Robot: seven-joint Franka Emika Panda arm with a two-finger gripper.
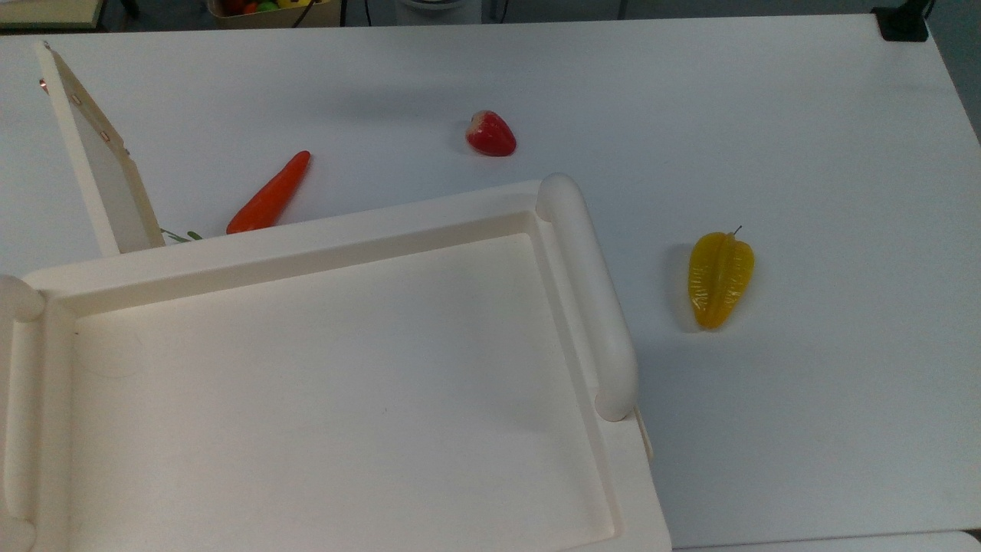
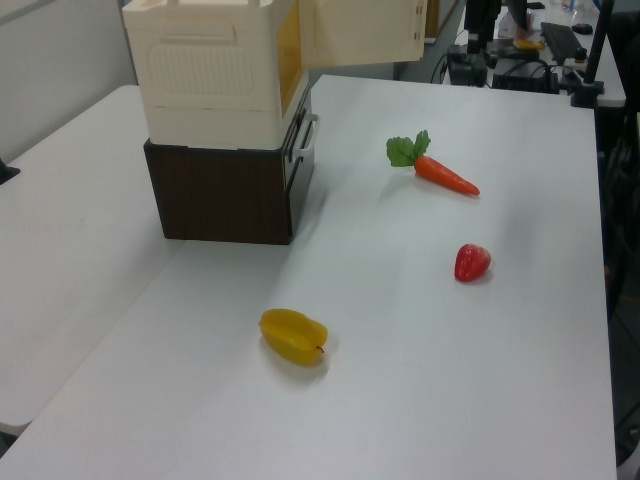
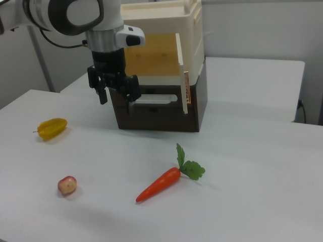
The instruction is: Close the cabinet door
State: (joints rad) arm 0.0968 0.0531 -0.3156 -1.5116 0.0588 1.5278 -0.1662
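Note:
The cabinet is a cream-white box with a recessed tray top, standing on a dark brown base. Its cabinet door stands swung wide open, leaving the yellowish interior exposed. In the left view the cabinet door juts out from the cabinet toward the table. In the right view the cabinet door shows edge-on at the right side of the opening. My gripper hangs open and empty in front of the opening's left part, apart from the door.
A carrot lies on the white table near the open door, a red strawberry farther along, and a yellow starfruit to the top view's right. The table is bare around them.

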